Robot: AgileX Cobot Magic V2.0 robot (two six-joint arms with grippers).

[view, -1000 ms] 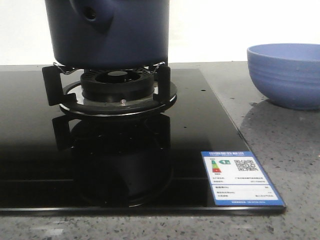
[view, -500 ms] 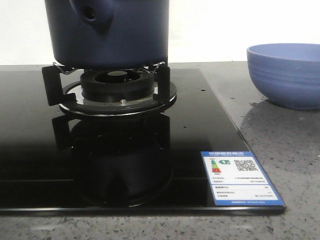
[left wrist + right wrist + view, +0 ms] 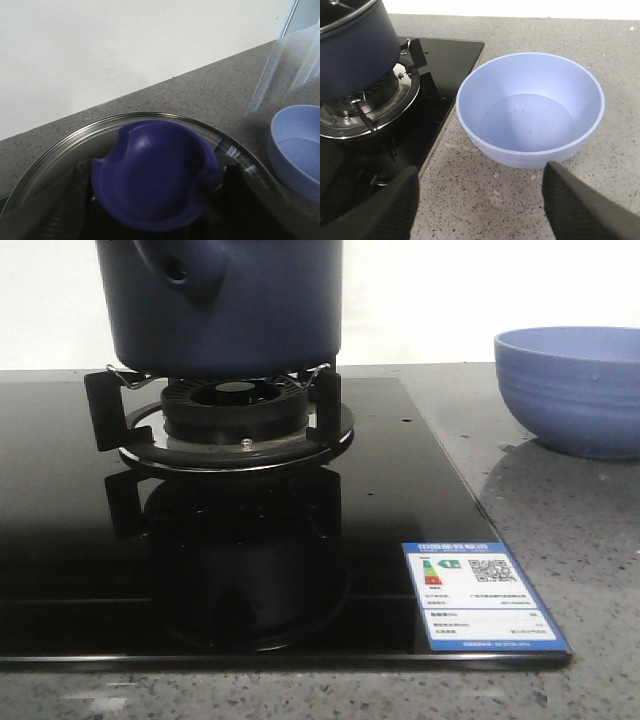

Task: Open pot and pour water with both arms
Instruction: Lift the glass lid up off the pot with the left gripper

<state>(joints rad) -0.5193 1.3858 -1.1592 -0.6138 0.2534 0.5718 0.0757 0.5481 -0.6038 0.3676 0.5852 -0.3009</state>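
Observation:
The dark navy pot (image 3: 240, 310) stands on the burner; its side knob (image 3: 180, 270) faces the camera. It also shows in the right wrist view (image 3: 355, 50). Its glass lid (image 3: 50, 155) has a blue top knob (image 3: 155, 170). My left gripper (image 3: 155, 200) is over the lid, a finger standing clear of each side of that knob. My right gripper (image 3: 480, 210) is open and empty above the counter, just short of the light blue bowl (image 3: 530, 110). Water in the pot is hidden. Two small shiny drops (image 3: 533, 177) lie by the bowl.
The burner ring and pot supports (image 3: 235, 425) sit on a black glass hob (image 3: 400, 490) with a blue-edged label (image 3: 480, 595) at its front right corner. The light blue bowl (image 3: 570, 390) stands on the grey speckled counter (image 3: 560, 540) right of the hob.
The pot has shifted slightly to the right on the burner. The bowl and hob have not moved.

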